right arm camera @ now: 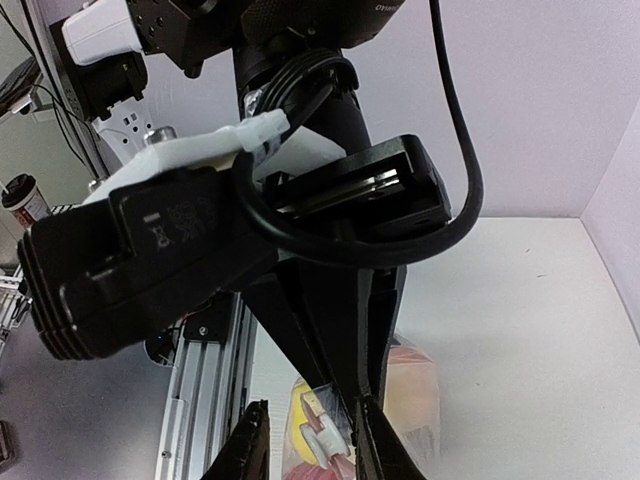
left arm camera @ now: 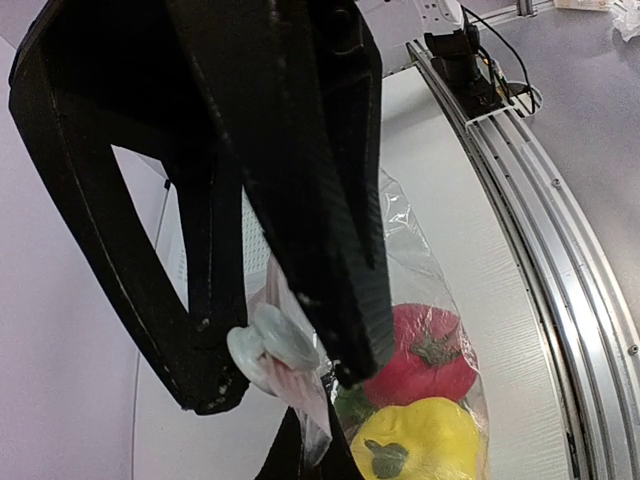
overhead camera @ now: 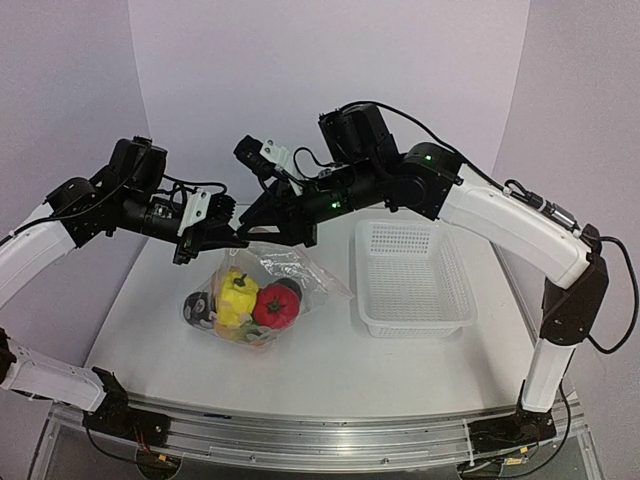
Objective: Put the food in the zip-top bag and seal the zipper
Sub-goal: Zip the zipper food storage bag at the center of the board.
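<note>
Zip-top bag [overhead camera: 290,275] lay on tabletop [overhead camera: 330,370], left of white basket [overhead camera: 415,325], top edge raised. Inside we noted yellow pepper [overhead camera: 238,297], red tomato [overhead camera: 277,305], dark round piece [overhead camera: 198,308]. Plastic clear, wrinkled. Left tool [left arm camera: 285,375] pinched bag's top edge. Right tool [right arm camera: 310,440] sat around same edge; we could not tell its grip. Bag mouth hidden behind tools.

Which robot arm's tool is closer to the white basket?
Right. The right tool hangs just left of the white basket, at the top edge of the zip-top bag. The left tool is farther left, pinching the bag's top on its far side.
</note>
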Controlling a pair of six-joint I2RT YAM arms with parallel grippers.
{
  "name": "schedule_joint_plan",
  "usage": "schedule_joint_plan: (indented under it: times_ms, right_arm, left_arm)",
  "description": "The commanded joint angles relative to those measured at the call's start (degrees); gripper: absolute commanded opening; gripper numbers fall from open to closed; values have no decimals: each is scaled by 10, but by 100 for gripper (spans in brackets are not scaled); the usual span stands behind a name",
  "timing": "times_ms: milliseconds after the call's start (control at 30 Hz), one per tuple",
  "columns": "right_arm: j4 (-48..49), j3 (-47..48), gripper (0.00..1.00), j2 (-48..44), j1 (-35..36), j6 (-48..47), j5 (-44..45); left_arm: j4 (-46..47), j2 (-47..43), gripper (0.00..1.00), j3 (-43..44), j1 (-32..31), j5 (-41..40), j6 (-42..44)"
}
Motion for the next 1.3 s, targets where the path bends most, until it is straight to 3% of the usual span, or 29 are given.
schedule_joint_plan:
  times_ms: [0, 367, 500, 600, 833, 867, 933, 967, 1000, 1033, 1133, 1267]
  right_arm:
    - [1, -1, 27, -11, 0, -8, -12]
    - [1, -10, 22, -13, -3, -16, -5]
    - [1, -18, 13, -16, -4, -18, -1]
    - [2, -29, 0, -24, -6, -18, 2]
    - [2, -36, 0, -30, -5, -14, 31]
    - [2, -34, 0, -27, -3, -15, 40]
    - [7, -33, 0, -25, 1, -24, 54]
    - [11, -36, 0, -26, 3, -29, 59]
    - [17, -38, 0, -27, 4, -31, 60]
    - [22, -41, 0, -29, 5, -32, 60]
    - [30, -44, 0, -33, 5, -32, 57]
    - [39, -47, 0, -36, 5, -29, 49]
  left_arm:
    - [8, -12, 0, 37, 1, 25, 4]
    - [3, -9, 0, 46, 1, 35, -1]
    - [2, -8, 0, 48, 1, 37, -7]
    - [0, -9, 0, 48, 2, 38, -14]
    - [-3, -6, 0, 37, 2, 44, -25]
    - [-6, -4, 3, 35, 2, 51, -30]
    - [-7, -2, 34, 31, 2, 61, -46]
    - [-6, -2, 45, 30, 2, 67, -59]
    - [-4, -1, 47, 29, 2, 74, -66]
    - [-2, -1, 46, 29, 2, 79, -72]
    - [5, 4, 27, 31, 2, 76, -94]
    - [-4, 21, 26, 35, 2, 60, -106]
